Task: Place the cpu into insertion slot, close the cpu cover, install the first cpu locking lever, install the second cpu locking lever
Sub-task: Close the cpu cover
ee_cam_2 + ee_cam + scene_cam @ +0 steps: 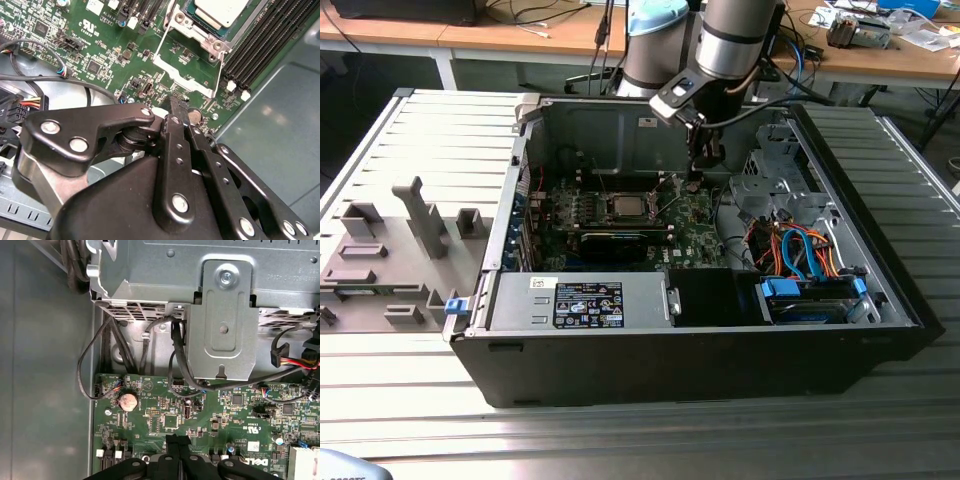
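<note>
Your gripper [176, 104] hangs just above the green motherboard [150, 425] inside the open computer case [620, 370], its jaws pressed together on nothing. The cpu [220, 10] already sits in the insertion slot [196, 22]. The cpu cover [182, 75] lies swung open, between the chip and your fingertips.

In the exterior view you see a dark label [588, 304] and a small white sticker [544, 283] on the grey box [515, 300] beside the green circuit board [695, 235], both too small to read. In the first wrist view, white print [252, 430] marks that board, and stamped characters [282, 276] mark the metal wall [150, 270] beside it.
</note>
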You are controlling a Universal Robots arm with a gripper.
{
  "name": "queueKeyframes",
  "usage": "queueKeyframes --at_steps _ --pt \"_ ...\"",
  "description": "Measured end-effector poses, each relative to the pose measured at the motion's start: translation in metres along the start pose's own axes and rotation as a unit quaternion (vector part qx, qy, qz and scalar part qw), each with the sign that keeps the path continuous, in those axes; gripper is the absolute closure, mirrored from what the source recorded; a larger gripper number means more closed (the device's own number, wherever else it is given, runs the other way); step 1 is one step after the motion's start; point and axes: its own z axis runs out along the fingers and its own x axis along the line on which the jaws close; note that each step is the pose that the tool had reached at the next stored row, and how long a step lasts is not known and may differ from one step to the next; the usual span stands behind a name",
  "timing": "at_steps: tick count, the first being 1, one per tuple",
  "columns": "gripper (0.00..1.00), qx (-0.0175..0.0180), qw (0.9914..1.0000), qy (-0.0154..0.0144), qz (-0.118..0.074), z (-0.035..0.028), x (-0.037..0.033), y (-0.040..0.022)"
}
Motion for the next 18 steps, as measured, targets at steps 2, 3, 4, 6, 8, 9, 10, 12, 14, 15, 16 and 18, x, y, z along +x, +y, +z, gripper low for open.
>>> queueKeyframes --at_steps 2,3,4,6,8,9,10,12,14,15,16,18 --pt "0.89 0.0000 1.00000 0.0000 0.000 0.0007 0.0000 0.0000" --pt "0.89 0.0000 1.00000 0.0000 0.000 0.0010 0.0000 0.0001" --pt "0.89 0.0000 1.00000 0.0000 0.000 0.0013 0.0000 0.0001" --pt "0.89 0.0000 1.00000 -0.0001 0.000 0.0018 0.0000 0.0001" --pt "0.89 0.0000 1.00000 0.0000 0.000 0.0024 0.0000 0.0001" --pt "0.89 0.0000 1.00000 0.0000 0.000 0.0027 0.0000 0.0002" --pt "0.89 0.0000 1.00000 0.0000 0.000 0.0033 0.0001 0.0002" --pt "0.89 0.0000 1.00000 0.0000 0.000 0.0044 0.0001 0.0002" --pt "0.89 0.0000 1.00000 -0.0001 0.000 0.0052 0.0001 0.0003" --pt "0.89 0.0000 1.00000 -0.0001 0.000 0.0056 0.0001 0.0003" --pt "0.89 0.0000 1.00000 -0.0001 0.000 0.0058 0.0001 0.0003" --pt "0.89 0.0000 1.00000 -0.0001 0.000 0.0062 0.0001 0.0003"
